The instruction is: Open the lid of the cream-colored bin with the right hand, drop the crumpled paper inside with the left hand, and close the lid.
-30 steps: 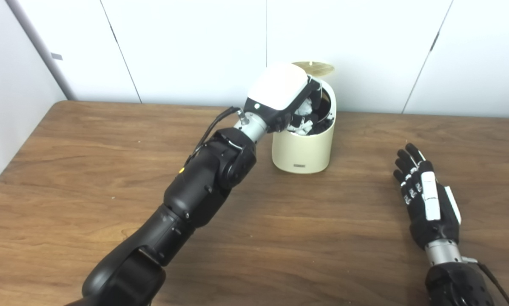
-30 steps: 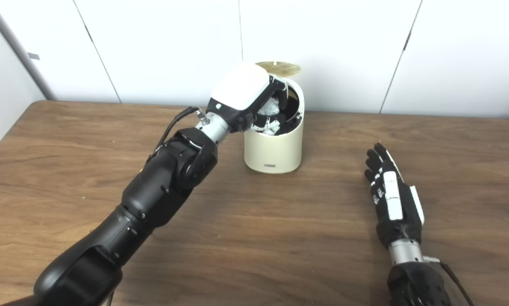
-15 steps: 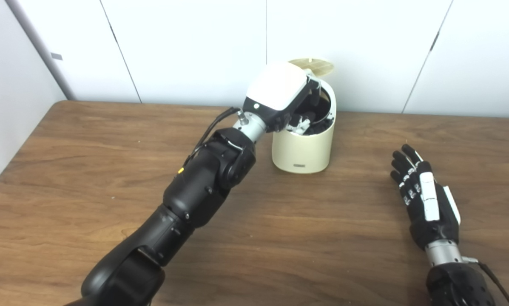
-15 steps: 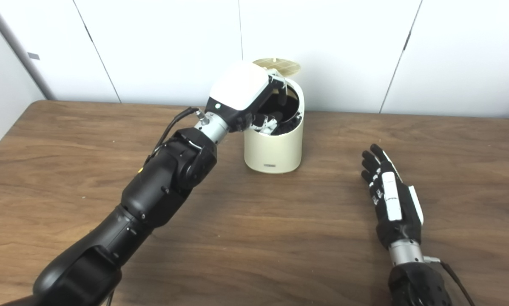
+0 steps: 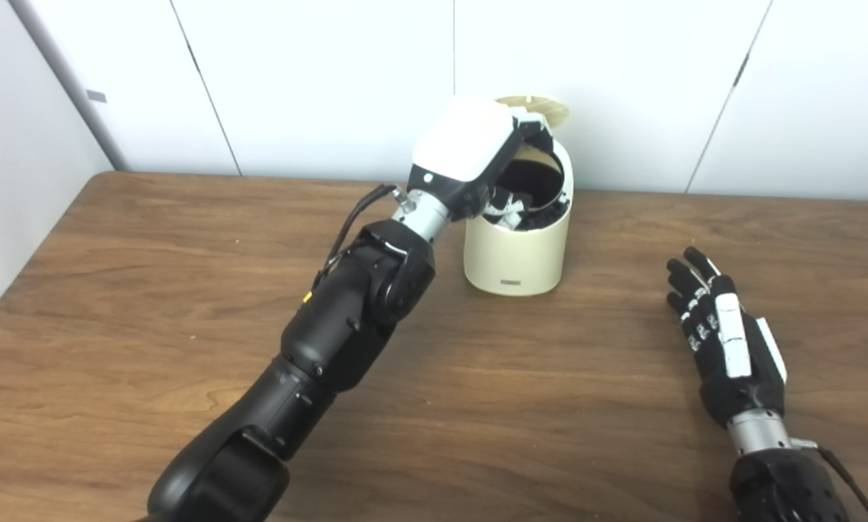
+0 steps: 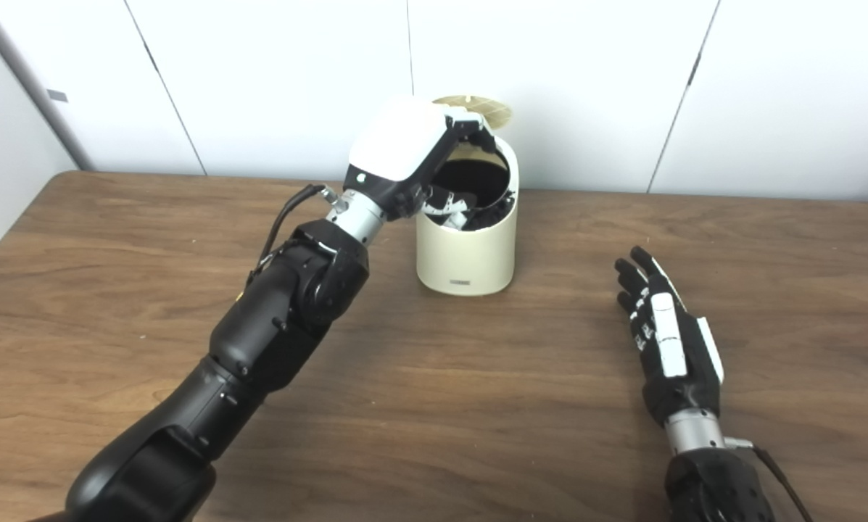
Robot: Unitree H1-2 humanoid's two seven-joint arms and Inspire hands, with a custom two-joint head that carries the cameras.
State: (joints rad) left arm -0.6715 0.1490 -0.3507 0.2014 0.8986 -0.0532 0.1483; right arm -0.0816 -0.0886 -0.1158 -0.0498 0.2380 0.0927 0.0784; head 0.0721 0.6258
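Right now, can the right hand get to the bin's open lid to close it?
Probably not directly: the left hand hangs over the bin mouth, in front of the raised lid. The right hand is held open above the table.

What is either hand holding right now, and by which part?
Nothing that shows. The left hand is over the open bin with no paper visible in its fingers, and the right hand is held open above the table.
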